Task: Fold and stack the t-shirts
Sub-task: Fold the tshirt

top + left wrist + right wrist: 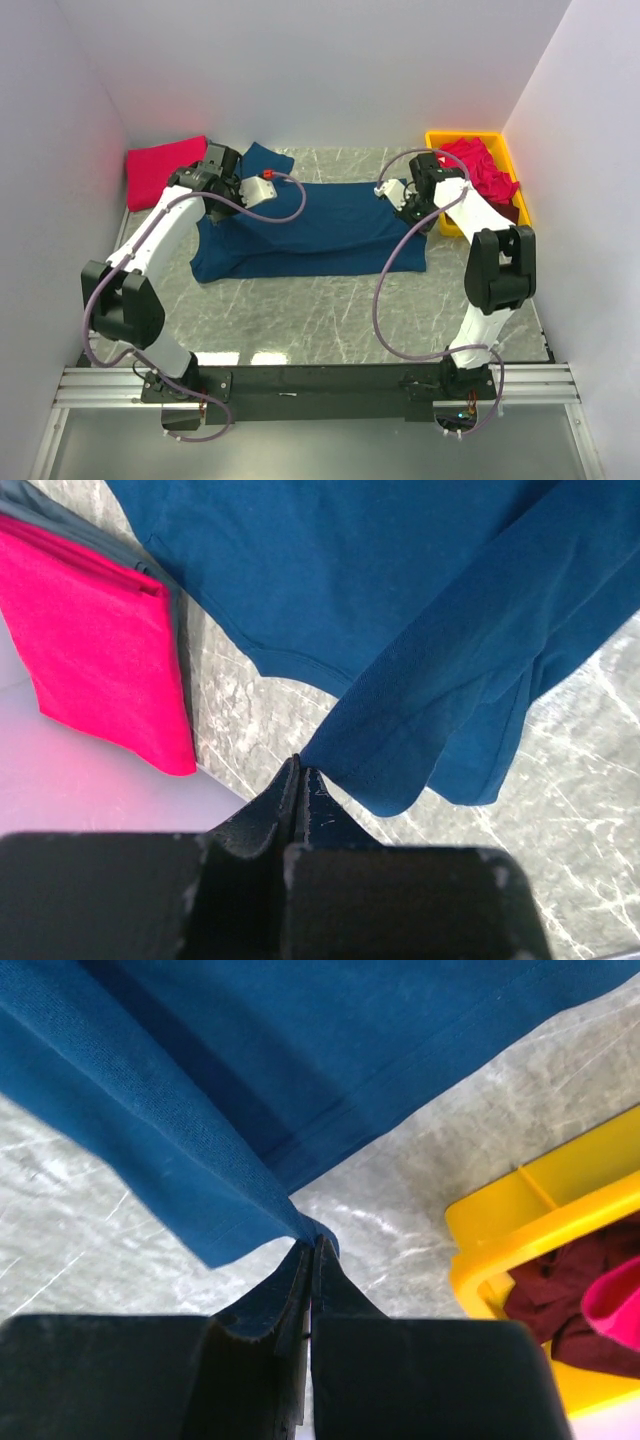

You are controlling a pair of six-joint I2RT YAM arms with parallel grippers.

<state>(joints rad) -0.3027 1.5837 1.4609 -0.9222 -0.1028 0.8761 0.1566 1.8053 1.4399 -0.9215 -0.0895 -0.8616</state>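
The navy t-shirt (310, 232) lies spread across the middle of the table. My left gripper (222, 190) is shut on its left edge, and the cloth (420, 680) hangs from the tips (300, 770) above the table. My right gripper (412, 208) is shut on its right edge, the cloth (150, 1130) pinched at the tips (312, 1245). A folded red-pink t-shirt (162, 168) lies at the back left and shows in the left wrist view (90, 650). More red-pink t-shirts (485, 168) and a dark maroon one (560, 1310) lie in the bin.
A yellow plastic bin (438, 140) stands at the back right by the right wall, its rim close to my right gripper (520, 1230). White walls close in the table on three sides.
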